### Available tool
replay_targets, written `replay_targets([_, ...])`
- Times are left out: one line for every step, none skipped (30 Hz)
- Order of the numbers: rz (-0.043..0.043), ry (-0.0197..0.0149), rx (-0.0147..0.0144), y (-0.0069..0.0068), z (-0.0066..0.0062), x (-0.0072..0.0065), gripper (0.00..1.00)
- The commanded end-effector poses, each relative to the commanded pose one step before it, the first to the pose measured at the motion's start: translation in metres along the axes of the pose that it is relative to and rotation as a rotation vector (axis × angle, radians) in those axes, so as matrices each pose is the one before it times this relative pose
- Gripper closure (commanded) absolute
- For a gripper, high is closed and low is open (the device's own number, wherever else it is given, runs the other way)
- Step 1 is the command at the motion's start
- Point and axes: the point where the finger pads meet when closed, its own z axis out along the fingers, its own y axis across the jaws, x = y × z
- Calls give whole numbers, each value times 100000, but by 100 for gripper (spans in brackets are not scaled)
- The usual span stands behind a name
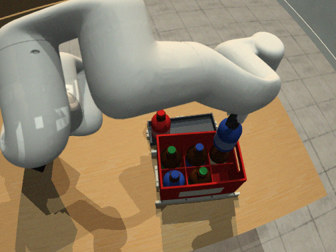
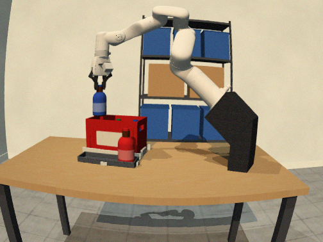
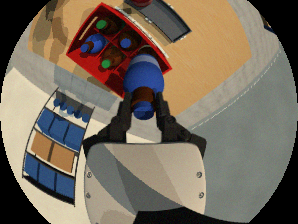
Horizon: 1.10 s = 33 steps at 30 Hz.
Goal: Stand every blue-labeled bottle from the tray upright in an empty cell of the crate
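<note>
Seven bottles (image 1: 228, 135) (image 2: 99, 104) (image 3: 143, 77), one crate (image 1: 167, 193) (image 2: 90, 134) (image 3: 90, 66), one tray (image 1: 193, 125) (image 2: 106, 158) (image 3: 167, 22), one table (image 1: 277, 167) (image 2: 179, 179) (image 3: 215, 45).
</note>
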Motion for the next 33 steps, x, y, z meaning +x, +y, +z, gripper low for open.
replay_targets([142, -41, -466, -673, -122, -882, 100])
replay_targets([0, 3, 1, -139, 1, -145, 100])
replay_targets([0, -4, -2, -138, -1, -145, 100])
replay_targets([0, 4, 1, -135, 1, -141, 100])
replay_targets([0, 0, 0, -134, 0, -140, 100])
replay_targets([0, -3, -1, -132, -1, -139, 100])
replay_targets([0, 4, 1, -130, 1, -135, 100])
replay_targets([0, 0, 0, 0, 0, 0, 100])
replay_targets([0, 0, 0, 0, 0, 0, 100])
replay_targets([0, -3, -1, -129, -1, -135, 100])
replay_targets([0, 1, 1, -126, 0, -132, 100])
replay_targets([0, 2, 1, -125, 0, -130, 100])
replay_targets([1, -5, -2, -123, -1, -130, 100])
replay_targets([-1, 4, 2, -121, 1, -126, 100])
replay_targets([0, 0, 0, -119, 0, -125, 100])
replay_targets([1, -6, -2, -118, -1, -124, 100])
replay_targets([-1, 6, 2, -115, 1, -120, 100])
replay_targets([0, 0, 0, -113, 0, -119, 100])
replay_targets([1, -6, -2, -112, -1, -118, 100])
replay_targets([-1, 5, 2, -109, 1, -114, 100])
replay_targets([0, 1, 0, -108, 0, -113, 100])
replay_targets([1, -5, -2, -106, -1, -111, 100])
replay_targets([0, 3, 1, -103, 1, -108, 100])
replay_targets([0, 2, 1, -102, 0, -106, 100])
replay_targets([0, 0, 0, 0, 0, 0, 100])
replay_targets([0, 0, 0, 0, 0, 0, 100])
replay_targets([0, -3, -1, -100, 0, -105, 100])
replay_targets([0, -2, -1, -98, 0, -103, 100])
replay_targets([-1, 4, 1, -95, 1, -99, 100])
replay_targets([0, 0, 0, -94, 0, -98, 100])
replay_targets([1, -4, -1, -92, -1, -97, 100])
replay_targets([0, 2, 1, -89, 0, -93, 100])
replay_targets([0, 3, 1, -87, 0, -91, 100])
